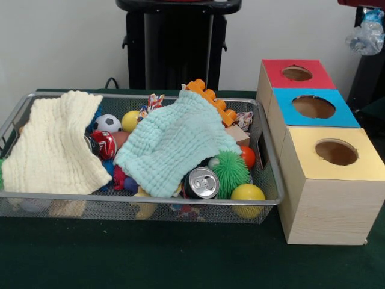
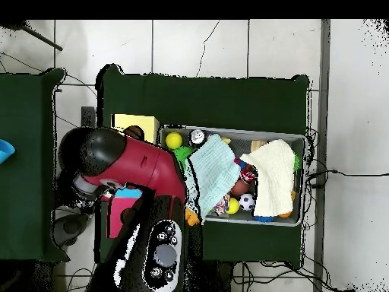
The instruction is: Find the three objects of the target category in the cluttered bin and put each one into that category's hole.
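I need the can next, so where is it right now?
In the front view the can lies at the bin's near wall, right of centre, its top facing the camera, between the mint cloth and the green spiky ball.

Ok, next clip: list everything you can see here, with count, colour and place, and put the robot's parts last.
Wire mesh bin: one, silver, on the green table.
Knitted cloths: two, cream at the bin's left in the front view, mint at its middle.
Yellow balls: two, one at the front right corner, one at the back.
Spiky green ball: one, beside the can.
Silver drink can: one, lying at the front.
Black and white football: one, at the back.
Orange toy brick: one, on the back rim.
Wooden boxes with round holes: three, topped red, blue, yellow, right of the bin.
Red and black robot arm: one, over the boxes in the overhead view; gripper not seen.
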Motion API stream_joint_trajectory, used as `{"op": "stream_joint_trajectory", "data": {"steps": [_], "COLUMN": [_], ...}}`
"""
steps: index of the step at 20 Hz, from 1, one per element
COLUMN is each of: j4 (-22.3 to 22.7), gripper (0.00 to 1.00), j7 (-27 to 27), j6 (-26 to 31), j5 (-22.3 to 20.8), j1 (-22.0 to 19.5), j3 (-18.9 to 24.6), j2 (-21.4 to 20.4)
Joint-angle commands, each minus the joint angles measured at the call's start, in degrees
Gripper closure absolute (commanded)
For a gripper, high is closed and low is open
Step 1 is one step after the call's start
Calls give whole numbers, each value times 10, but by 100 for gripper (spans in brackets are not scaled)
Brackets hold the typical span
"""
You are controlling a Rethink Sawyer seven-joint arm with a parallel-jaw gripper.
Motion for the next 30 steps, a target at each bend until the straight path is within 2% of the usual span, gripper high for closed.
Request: {"op": "stream_joint_trajectory", "data": {"steps": [1, 9, 15, 17, 22, 24, 30], "j4": [81, 87, 81, 81, 66, 62, 54], "gripper": [100, 100, 100, 100, 100, 100, 100], "j7": [26, -7, -11, -1, 24, 48, 78], "j6": [-78, -108, -115, -128, -110, -93, -79], "j5": [-34, -65, -85, -90, -104, -97, -70], "j1": [-22, -62, -84, -83, -82, -78, -71], "j3": [35, 46, 58, 58, 57, 56, 73], "j2": [26, 51, 58, 60, 64, 62, 55]}}
